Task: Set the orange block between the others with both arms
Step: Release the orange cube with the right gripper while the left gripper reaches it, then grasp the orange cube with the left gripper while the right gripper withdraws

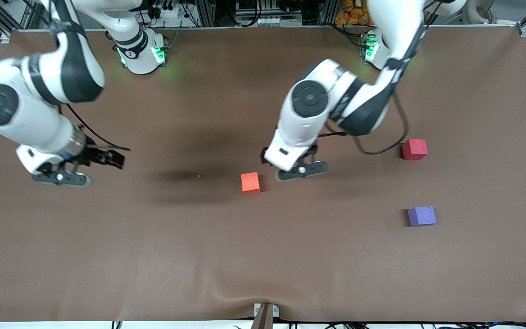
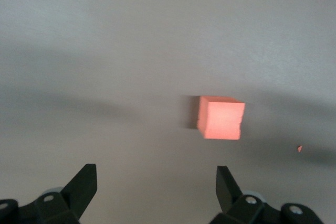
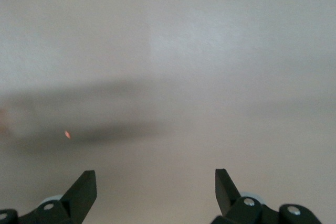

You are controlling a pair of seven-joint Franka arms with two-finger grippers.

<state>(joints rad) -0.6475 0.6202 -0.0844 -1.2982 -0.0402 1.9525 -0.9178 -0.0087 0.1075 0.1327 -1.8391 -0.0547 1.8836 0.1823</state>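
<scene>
The orange block (image 1: 250, 182) (image 2: 221, 117) rests on the brown table near its middle. The pinkish-red cube (image 1: 414, 149) and the purple cube (image 1: 422, 216) sit toward the left arm's end, the purple one nearer the front camera. My left gripper (image 1: 302, 170) (image 2: 156, 184) hangs open high above the table, with nothing between its fingers. My right gripper (image 1: 62, 177) (image 3: 156, 184) is open and empty above bare table at the right arm's end, well away from all three cubes.
A tiny orange crumb (image 1: 198, 176) (image 3: 67, 135) lies on the cloth between the orange block and the right gripper. The brown table cover (image 1: 263, 274) bulges slightly at its front edge by a small clamp (image 1: 265, 315).
</scene>
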